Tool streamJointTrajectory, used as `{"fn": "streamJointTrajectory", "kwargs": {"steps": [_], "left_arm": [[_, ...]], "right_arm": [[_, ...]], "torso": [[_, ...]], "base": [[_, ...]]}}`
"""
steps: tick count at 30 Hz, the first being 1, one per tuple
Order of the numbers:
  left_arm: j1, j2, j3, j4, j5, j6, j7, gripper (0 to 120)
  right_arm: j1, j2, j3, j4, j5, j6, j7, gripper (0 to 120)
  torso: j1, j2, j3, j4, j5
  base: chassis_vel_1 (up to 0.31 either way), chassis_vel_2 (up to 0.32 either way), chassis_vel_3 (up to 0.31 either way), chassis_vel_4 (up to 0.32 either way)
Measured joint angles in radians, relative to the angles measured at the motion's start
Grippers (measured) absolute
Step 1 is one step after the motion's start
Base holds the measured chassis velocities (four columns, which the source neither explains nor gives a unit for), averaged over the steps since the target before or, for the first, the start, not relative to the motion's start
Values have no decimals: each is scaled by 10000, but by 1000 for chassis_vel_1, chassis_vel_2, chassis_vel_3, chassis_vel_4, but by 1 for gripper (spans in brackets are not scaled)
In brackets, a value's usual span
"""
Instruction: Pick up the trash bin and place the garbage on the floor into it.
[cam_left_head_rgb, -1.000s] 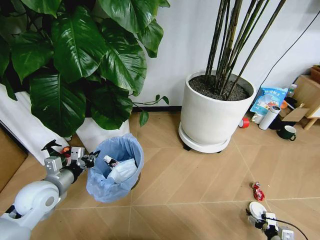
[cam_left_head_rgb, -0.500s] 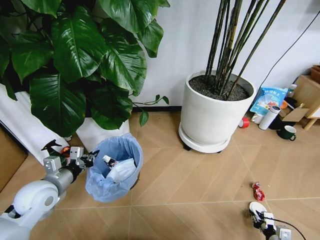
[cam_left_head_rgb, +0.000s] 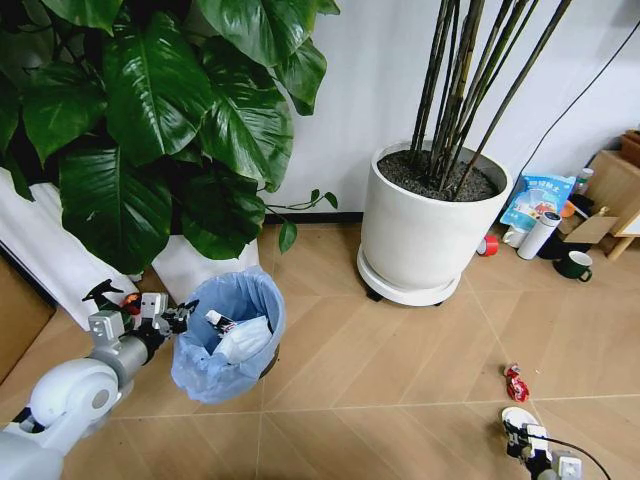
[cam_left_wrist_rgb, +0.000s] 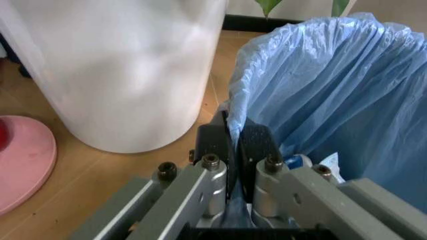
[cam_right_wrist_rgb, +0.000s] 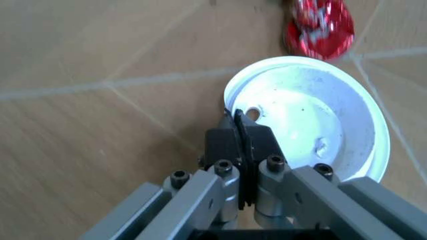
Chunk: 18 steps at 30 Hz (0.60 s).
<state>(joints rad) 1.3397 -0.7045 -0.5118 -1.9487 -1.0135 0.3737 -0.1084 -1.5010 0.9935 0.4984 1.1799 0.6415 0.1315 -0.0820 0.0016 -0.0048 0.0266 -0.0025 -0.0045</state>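
The trash bin (cam_left_head_rgb: 228, 350), lined with a crinkled light-blue bag, stands on the wood floor at the lower left. A white paper wad and a small box (cam_left_head_rgb: 238, 335) lie inside it. My left gripper (cam_left_head_rgb: 182, 318) is shut on the bin's rim, and the left wrist view shows its pads (cam_left_wrist_rgb: 212, 142) pinching the blue bag (cam_left_wrist_rgb: 320, 90). At the lower right my right gripper (cam_left_head_rgb: 527, 443) is shut on the edge of a white round lid (cam_left_head_rgb: 516, 415). The right wrist view shows this lid (cam_right_wrist_rgb: 313, 115) close up. A red wrapper (cam_left_head_rgb: 516, 384) (cam_right_wrist_rgb: 319, 27) lies on the floor just beyond it.
A large white pot (cam_left_head_rgb: 425, 240) with tall stems stands at centre right. A big-leaf plant's white pot (cam_left_head_rgb: 200, 268) (cam_left_wrist_rgb: 120, 70) is right behind the bin. A bottle (cam_left_head_rgb: 540, 235), a dark mug (cam_left_head_rgb: 575, 265) and a blue packet (cam_left_head_rgb: 540, 200) crowd the far right. Open floor lies between the bin and the lid.
The bin has shifted very slightly left with my left gripper. My right gripper has drawn a little toward the lower edge of the head view, still at the white lid.
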Motion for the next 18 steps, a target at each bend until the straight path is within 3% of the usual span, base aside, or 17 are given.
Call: {"fn": "streamJointTrajectory", "kwargs": {"steps": [5, 10, 13, 18], "left_arm": [[-69, 3, 70, 55, -9, 1, 3, 0], [-130, 37, 303, 110, -8, -3, 7, 0], [-149, 76, 501, 108, 3, -6, -12, 0], [-368, 157, 998, 84, 41, -30, -93, 0]], "right_arm": [[-129, -72, 34, 352, 30, 30, -33, 0], [114, -239, -35, 718, -407, 1213, -1619, 0], [589, -405, -432, 1142, -370, 1838, -2614, 0], [2101, -783, -2172, 1946, 487, 2530, -4046, 0]], "torso": [[0, 0, 0, 0, -1], [0, 0, 0, -6, -4], [0, 0, 0, -1, -3], [0, 0, 1, 2, 1]], "base": [[0, 0, 0, 0], [0, 0, 0, 0], [0, 0, 0, 0], [0, 0, 0, 0]]}}
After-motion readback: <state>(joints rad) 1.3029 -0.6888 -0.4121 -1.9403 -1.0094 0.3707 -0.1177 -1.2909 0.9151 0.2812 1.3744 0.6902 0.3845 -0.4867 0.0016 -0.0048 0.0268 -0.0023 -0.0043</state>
